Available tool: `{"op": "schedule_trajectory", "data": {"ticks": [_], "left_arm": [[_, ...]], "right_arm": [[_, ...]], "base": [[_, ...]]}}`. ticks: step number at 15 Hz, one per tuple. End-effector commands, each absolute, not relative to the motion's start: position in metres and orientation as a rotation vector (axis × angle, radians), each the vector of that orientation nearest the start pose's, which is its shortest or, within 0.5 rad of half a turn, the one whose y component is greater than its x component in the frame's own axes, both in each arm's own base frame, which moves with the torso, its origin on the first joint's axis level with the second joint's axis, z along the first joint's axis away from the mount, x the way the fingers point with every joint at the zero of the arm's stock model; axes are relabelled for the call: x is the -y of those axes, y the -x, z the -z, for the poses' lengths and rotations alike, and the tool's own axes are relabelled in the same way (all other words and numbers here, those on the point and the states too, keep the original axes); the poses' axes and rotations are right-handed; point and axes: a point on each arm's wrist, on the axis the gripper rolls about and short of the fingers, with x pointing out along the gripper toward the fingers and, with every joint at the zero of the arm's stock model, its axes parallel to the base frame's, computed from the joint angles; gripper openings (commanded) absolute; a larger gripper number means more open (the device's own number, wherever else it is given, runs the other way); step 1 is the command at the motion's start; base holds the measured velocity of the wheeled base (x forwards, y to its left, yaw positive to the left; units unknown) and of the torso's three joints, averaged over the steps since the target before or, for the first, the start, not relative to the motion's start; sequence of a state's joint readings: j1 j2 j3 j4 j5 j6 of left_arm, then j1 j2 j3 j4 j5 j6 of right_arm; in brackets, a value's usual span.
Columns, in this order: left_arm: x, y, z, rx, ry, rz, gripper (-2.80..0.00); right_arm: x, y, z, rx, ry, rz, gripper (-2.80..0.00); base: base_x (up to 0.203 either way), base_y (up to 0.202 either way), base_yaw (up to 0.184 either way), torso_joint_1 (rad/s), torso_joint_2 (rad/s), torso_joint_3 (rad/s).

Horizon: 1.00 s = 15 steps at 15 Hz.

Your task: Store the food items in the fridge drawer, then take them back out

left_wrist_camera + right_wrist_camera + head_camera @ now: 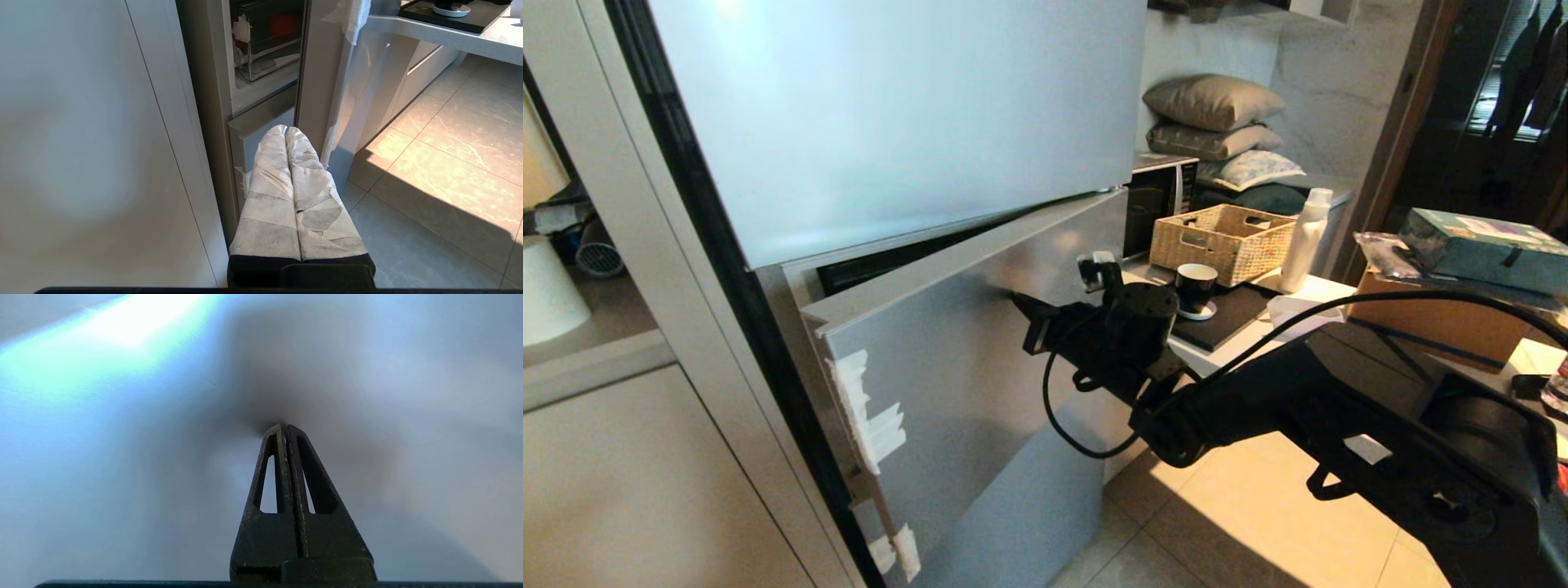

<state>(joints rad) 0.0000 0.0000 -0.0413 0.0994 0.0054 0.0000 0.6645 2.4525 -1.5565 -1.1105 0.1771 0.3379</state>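
warm sunlit floor; perhaps blurred glare

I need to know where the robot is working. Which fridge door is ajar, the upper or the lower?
The lower door is ajar: it swings out, leaving a dark gap under the upper door, which sits flush. The shut right tool meets its face.

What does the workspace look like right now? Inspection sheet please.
Surface: white counter beside the fridge, crowded.
Job's things: grey lower fridge door ajar; a red item glimpsed inside through the gap; drawer not identifiable.
Clutter: woven wicker basket, black mug, white plastic bottle, stacked pillows.
Grippers: right gripper jaws shut, tips at the door face; left gripper, cloth-wrapped, jaws shut, low by the fridge base.
Cables: black cable looping under the right arm.
Surroundings: tiled floor, pale cabinet.
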Motion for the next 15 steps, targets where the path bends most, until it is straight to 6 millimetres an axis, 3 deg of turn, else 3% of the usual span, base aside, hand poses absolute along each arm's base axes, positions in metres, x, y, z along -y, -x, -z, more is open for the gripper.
{"op": "schedule_trajectory", "data": {"ticks": [1, 4, 5, 8, 12, 15], "left_arm": [[0.000, 0.026, -0.077, -0.058, 0.000, -0.006, -2.80], [0.000, 0.026, -0.077, -0.058, 0.000, -0.006, -2.80], [0.000, 0.026, -0.077, -0.058, 0.000, -0.006, -2.80], [0.000, 0.026, -0.077, -0.058, 0.000, -0.006, -2.80], [0.000, 0.026, -0.077, -0.058, 0.000, -0.006, -2.80], [0.000, 0.026, -0.077, -0.058, 0.000, -0.006, -2.80]], "right_arm": [[-0.322, -0.397, -0.123, 0.091, -0.367, -0.919, -2.80], [-0.339, -0.417, -0.119, 0.150, -0.359, -0.949, -2.80], [-0.344, -0.423, -0.108, 0.142, -0.335, -0.958, -2.80], [-0.348, -0.426, -0.093, 0.063, -0.281, -0.956, -2.80], [-0.346, -0.425, -0.104, 0.136, -0.301, -0.922, -2.80], [-0.340, -0.407, -0.133, 0.154, -0.307, -0.894, -2.80]], "base": [[0.000, 0.000, 0.000, 0.000, 0.00, 0.000], [0.000, 0.000, 0.000, 0.000, 0.00, 0.000], [0.000, 0.000, 0.000, 0.000, 0.00, 0.000], [0.000, 0.000, 0.000, 0.000, 0.00, 0.000], [0.000, 0.000, 0.000, 0.000, 0.00, 0.000], [0.000, 0.000, 0.000, 0.000, 0.00, 0.000]]}}
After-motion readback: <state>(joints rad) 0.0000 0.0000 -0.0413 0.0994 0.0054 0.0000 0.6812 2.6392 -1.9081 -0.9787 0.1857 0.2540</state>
